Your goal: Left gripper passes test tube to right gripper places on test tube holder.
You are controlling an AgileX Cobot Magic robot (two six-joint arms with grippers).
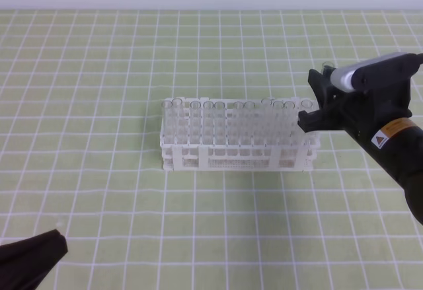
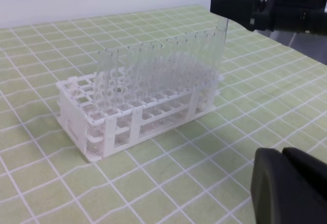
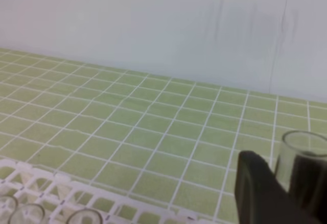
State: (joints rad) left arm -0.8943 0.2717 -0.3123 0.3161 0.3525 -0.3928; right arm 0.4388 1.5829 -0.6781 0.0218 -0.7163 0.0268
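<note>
Handover looks done: right tool (image 1: 318, 100) pinches the test tube (image 2: 223, 30) upright over the right end of the test tube holder (image 1: 234, 154). Left tool (image 1: 39, 247), pressed together and holding nothing, sits at lower left. Seating the tube in a hole is left.

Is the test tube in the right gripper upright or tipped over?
Upright. In the left wrist view the test tube stands vertical in the right gripper, over the far end of the test tube holder.
</note>
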